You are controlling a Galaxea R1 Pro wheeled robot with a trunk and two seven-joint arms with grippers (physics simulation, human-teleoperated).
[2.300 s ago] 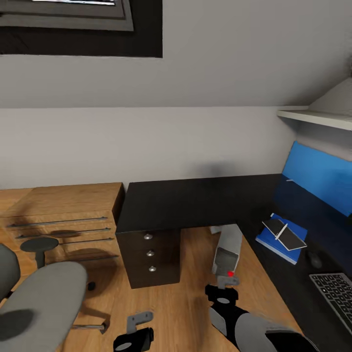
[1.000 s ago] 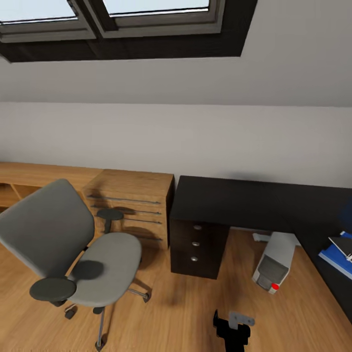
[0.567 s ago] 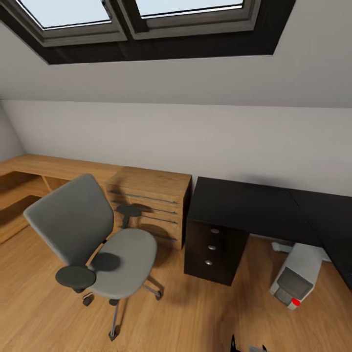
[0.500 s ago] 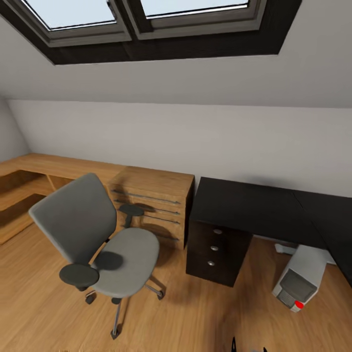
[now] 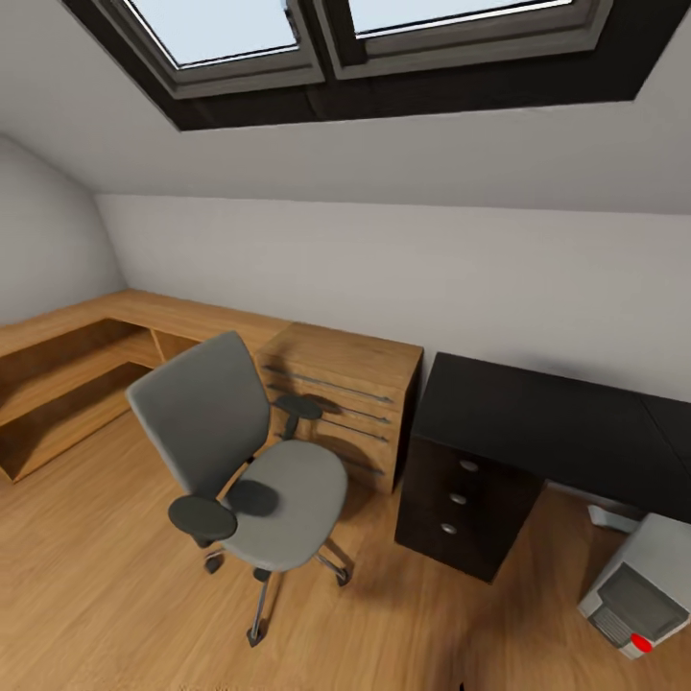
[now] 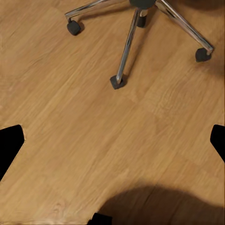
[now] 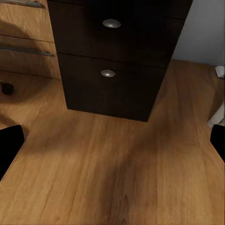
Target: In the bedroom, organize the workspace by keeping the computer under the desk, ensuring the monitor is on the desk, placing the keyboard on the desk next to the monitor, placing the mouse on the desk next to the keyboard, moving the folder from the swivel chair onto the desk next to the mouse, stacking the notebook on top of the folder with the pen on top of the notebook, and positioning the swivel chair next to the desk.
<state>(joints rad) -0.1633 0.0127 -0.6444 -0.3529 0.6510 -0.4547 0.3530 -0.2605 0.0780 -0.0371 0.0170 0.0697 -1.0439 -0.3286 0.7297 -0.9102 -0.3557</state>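
The grey swivel chair (image 5: 259,470) stands on the wooden floor left of the desk (image 5: 547,417), its seat bare. The desk's black drawer unit (image 5: 465,509) stands under the near end of the top. The light grey computer (image 5: 638,595) leans on the floor at the far right, beside the drawers. In the left wrist view my left gripper (image 6: 112,143) is open above the floor, close to the chair's metal star base (image 6: 129,44). My right gripper (image 7: 112,140) is open and faces the drawer unit (image 7: 117,61) low over the floor. Monitor, keyboard, mouse, folder, notebook and pen are out of view.
A light wooden dresser (image 5: 350,393) stands between the chair and the desk. A low wooden shelf unit (image 5: 58,379) runs along the left wall. The sloped ceiling holds skylights (image 5: 250,29). Open floor lies in front of the chair.
The whole view has swung left: the chair is now near the middle, desk and computer have slid right. The blue stack, keyboard and both grippers have left the head view.
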